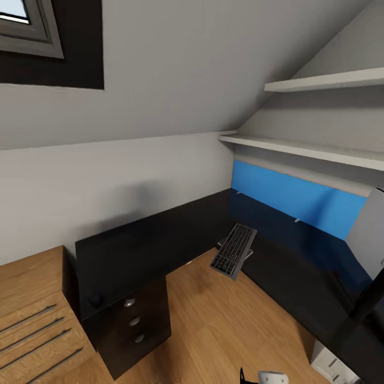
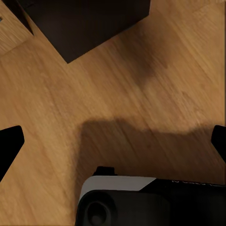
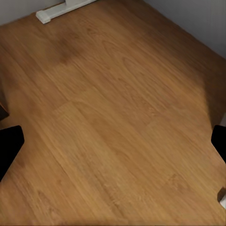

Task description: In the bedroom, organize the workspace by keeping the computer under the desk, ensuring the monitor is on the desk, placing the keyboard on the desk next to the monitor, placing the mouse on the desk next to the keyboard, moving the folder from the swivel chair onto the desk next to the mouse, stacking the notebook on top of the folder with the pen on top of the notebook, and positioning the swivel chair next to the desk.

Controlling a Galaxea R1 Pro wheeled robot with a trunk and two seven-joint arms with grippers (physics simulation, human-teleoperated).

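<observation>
1. Two of my grippers pointed down at the wooden floor [image 3: 113,117]. The left gripper [image 2: 113,141] and the right gripper [image 3: 113,141] each had their fingers spread wide at the frame edges, with nothing held between them.
2. The desk [image 1: 133,250] was my landmark: an L-shaped glossy black top running along two walls, its black drawer unit [image 1: 133,325] with silver knobs under the near end.
3. The keyboard [image 1: 233,250] lay tilted at the desk's inner corner, its near end jutting past the front edge over the floor. It had dark grey keys and a thin silver rim.
4. The mouse [image 1: 96,298], a small dark dome, sat on the desk top near the end above the drawers, hard to see against the black.
5. A blue wall panel [image 1: 298,197] ran behind the desk's right wing, under two white shelves [image 1: 309,152].
6. I judged the step was approaching the desk to fix the keyboard. To do it well, I should have closed in squarely, gripped its overhanging end, and slid it fully onto the top before letting go.
</observation>
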